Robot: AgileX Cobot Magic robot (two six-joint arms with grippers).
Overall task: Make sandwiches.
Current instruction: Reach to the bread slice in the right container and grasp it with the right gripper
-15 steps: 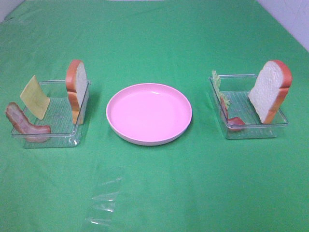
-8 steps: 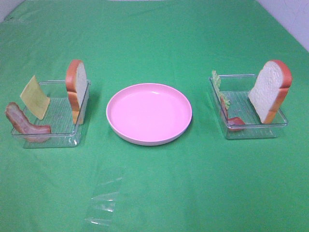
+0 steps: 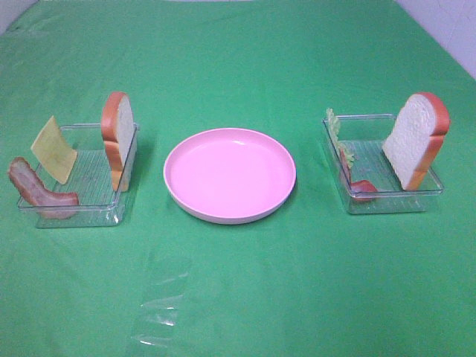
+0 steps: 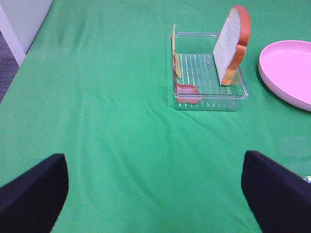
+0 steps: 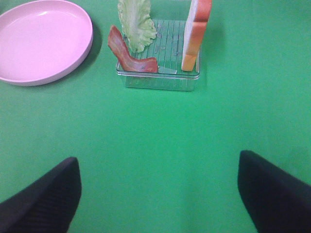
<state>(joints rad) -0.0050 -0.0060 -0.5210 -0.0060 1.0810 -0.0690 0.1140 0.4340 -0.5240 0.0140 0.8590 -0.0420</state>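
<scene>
Showing the green worktop [image 3: 238, 44] from above, with its contents counted: two clear trays, two bread slices, two bacon strips, one cheese square, one lettuce leaf and one pink plate [image 3: 223, 217]; no sandwich is stacked yet.

The plate sits in the middle, bare, with a strip of cloth between it and each tray.

- **Left tray [image 3: 71, 213]:**
  - The left bread slice [image 3: 119, 137] stands on edge against the wall nearest the plate.
  - The cheese square [image 3: 53, 150] stands tilted by the outer wall, its top corner above the rim.
  - The left bacon strip [image 3: 37, 195] lies at the near outer corner, one end raised over the rim.
- **Right tray [image 3: 387, 208]:**
  - The right bread slice [image 3: 416, 141] leans at the outer wall, its top past the rim.
  - The lettuce leaf [image 3: 334, 125] stands at the wall nearest the plate.
  - The right bacon strip [image 3: 362, 190] curls at the near inner corner.

The near half of the worktop is open, apart from a patch of clear film [image 3: 160, 305] lying flat in front of the gap between left tray and plate.

The left pincer [image 4: 153, 158] and right pincer [image 5: 158, 158] each have their fingers spread wide apart and hold nothing (seen only in the wrist views). Each is over bare cloth well short of its own tray.
</scene>
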